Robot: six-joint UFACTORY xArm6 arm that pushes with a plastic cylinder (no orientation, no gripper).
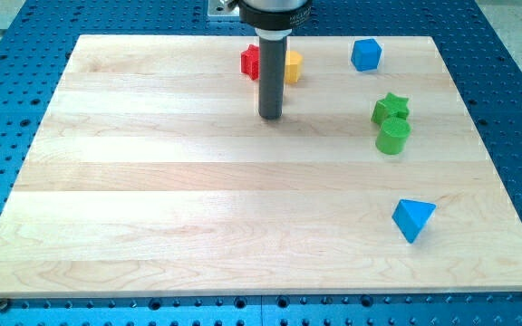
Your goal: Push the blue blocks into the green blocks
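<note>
A blue cube-like block (366, 54) lies near the view's top right. A blue triangular block (413, 219) lies at the lower right. A green star block (391, 108) sits at the right, touching a green cylinder block (392, 137) just below it. My tip (270, 117) rests on the board at the top middle, well to the left of the green blocks and touching no block. It stands just below the red and yellow blocks.
A red block (251, 61) and a yellow block (291, 65) lie at the top middle, partly hidden behind the rod. The wooden board (152, 199) lies on a blue perforated table (7, 109).
</note>
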